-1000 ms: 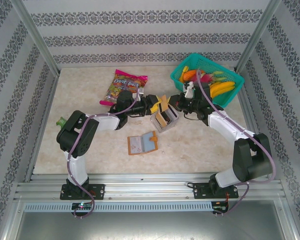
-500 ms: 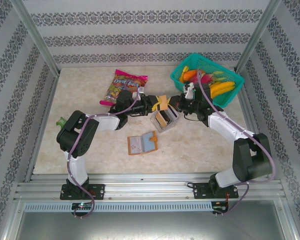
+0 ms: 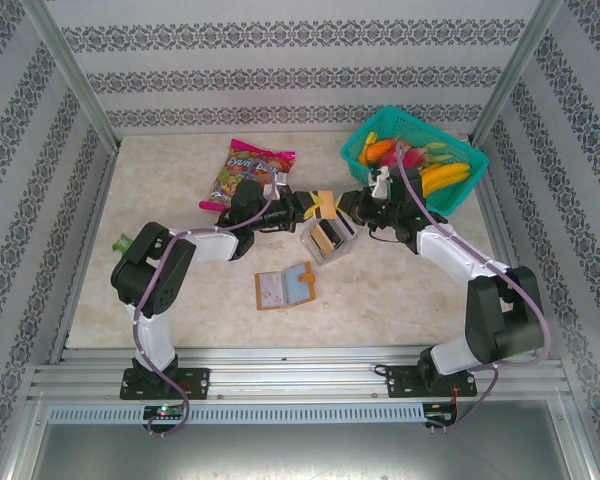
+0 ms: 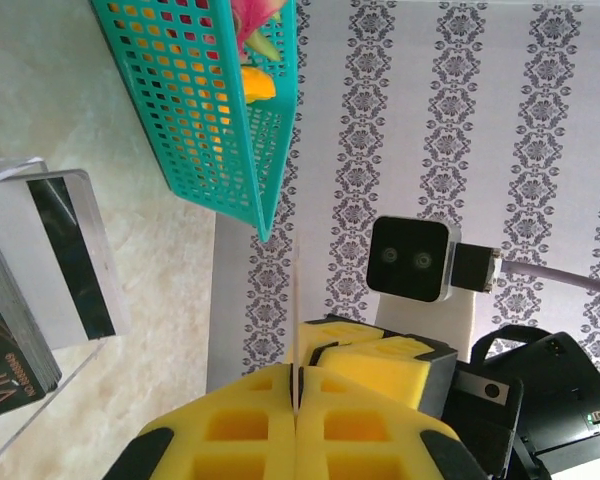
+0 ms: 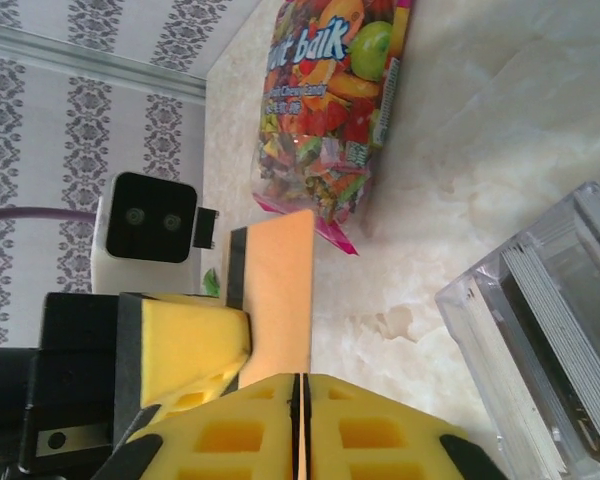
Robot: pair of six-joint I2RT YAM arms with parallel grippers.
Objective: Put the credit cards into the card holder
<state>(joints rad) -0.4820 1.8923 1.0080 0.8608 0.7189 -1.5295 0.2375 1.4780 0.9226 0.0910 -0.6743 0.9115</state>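
Thin tan card (image 5: 280,290) between yellow foam jaws, clear slotted tray (image 5: 540,330)

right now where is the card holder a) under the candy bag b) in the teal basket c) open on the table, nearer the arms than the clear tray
c, the card holder lies open on the table, on the near side of the clear tray
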